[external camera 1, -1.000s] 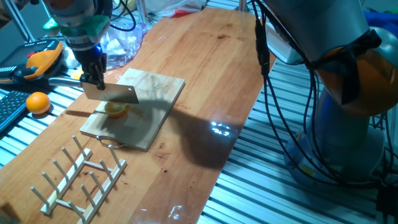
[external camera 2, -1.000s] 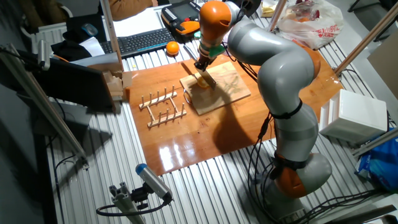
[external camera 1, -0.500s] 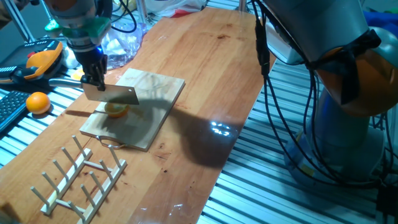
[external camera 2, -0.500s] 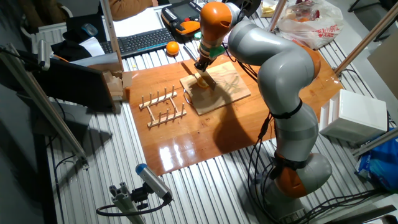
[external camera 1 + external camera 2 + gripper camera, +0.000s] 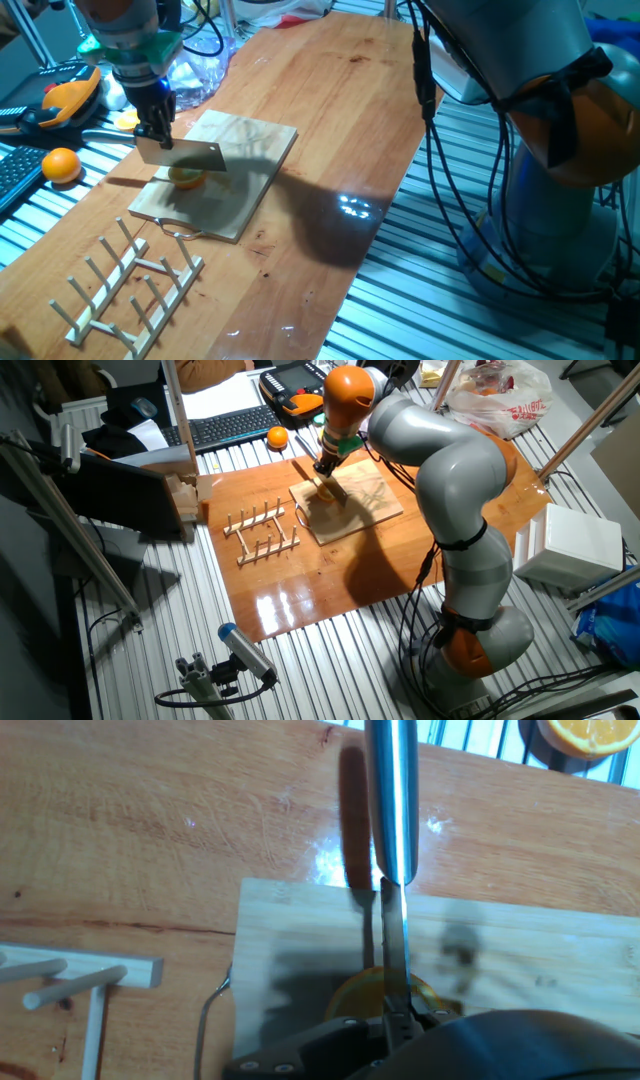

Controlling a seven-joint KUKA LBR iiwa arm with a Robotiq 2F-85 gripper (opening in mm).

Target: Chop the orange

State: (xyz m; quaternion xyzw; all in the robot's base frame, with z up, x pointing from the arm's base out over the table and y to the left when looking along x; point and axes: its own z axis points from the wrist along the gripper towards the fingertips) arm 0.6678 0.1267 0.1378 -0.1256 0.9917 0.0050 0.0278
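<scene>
The orange (image 5: 187, 177) is a small half with a domed yellow-orange peel, lying on the pale wooden cutting board (image 5: 250, 160) near its middle, toward the edge facing the dish rack (image 5: 130, 285). A cleaver blade (image 5: 180, 152) stands just above it; in the hand view the blade's thin edge runs straight across the orange's (image 5: 385, 995) middle. Contact cannot be told.
</scene>
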